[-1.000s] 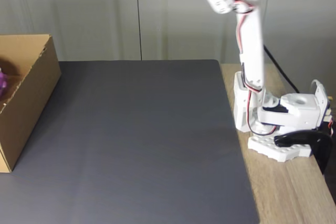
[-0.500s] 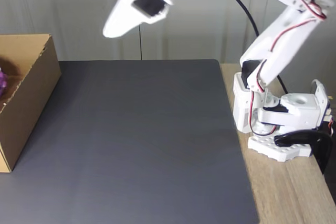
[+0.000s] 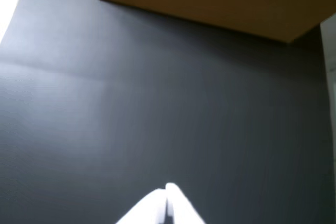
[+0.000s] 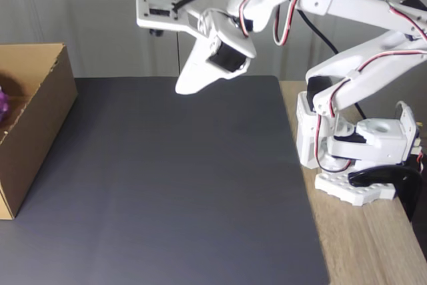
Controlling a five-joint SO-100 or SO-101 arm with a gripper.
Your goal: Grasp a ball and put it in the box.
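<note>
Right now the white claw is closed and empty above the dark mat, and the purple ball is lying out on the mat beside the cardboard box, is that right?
Not quite. The ball is inside the box, a purple edge showing at the left border of the fixed view. The gripper is indeed closed and empty above the mat.

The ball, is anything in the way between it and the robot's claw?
Yes, the box wall. The ball already lies inside the box, just a purple bit showing at the left edge of the fixed view. The gripper hangs shut over the dark mat, which lies bare between them.
</note>
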